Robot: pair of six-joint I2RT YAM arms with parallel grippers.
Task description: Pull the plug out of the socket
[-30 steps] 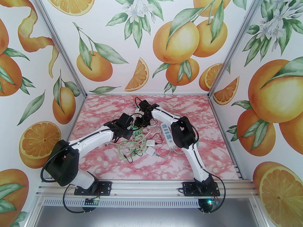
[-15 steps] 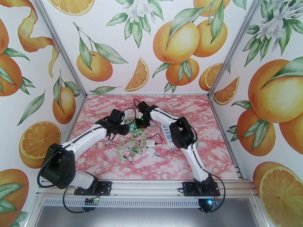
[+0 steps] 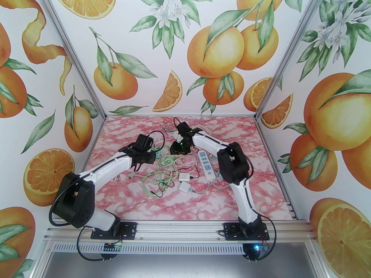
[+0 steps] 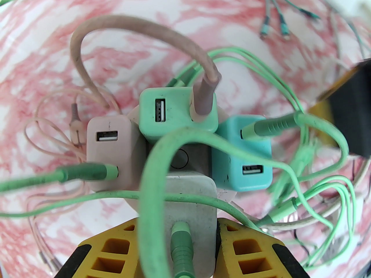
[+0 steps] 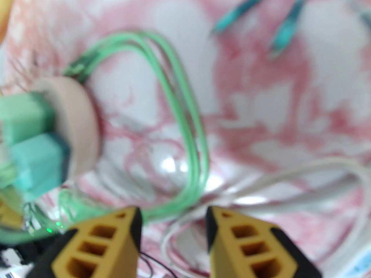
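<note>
Pink-marbled tabletop (image 3: 139, 207) under a real tangle of leads, and we're right in the thick of it: the left fingers (image 4: 116, 245) are clamped on the white plug (image 4: 189, 195), one pad on each flat side of its body. Just beyond their tips sits the round socket (image 4: 179, 158), with a pink adapter (image 4: 108, 152) to the fingers' left, a green adapter (image 4: 174, 111) straight ahead and a teal adapter (image 4: 242, 155) to their right, all crowded on the same face. The white plug looks seated in it (the joint itself is hidden behind the block). Across the way the right fingers (image 5: 110, 236) stand apart with nothing between them, a white cord (image 5: 289, 174) lying past their tips and the socket off to their left. My read: that plug is light, hard, smooth plastic, held in only by its prongs, so the flat sides are the right hold and a straight pull suits it. The socket is light too and may simply lift along unless braced. A limp green cable (image 4: 152, 178) loops over the plug and could drag.
</note>
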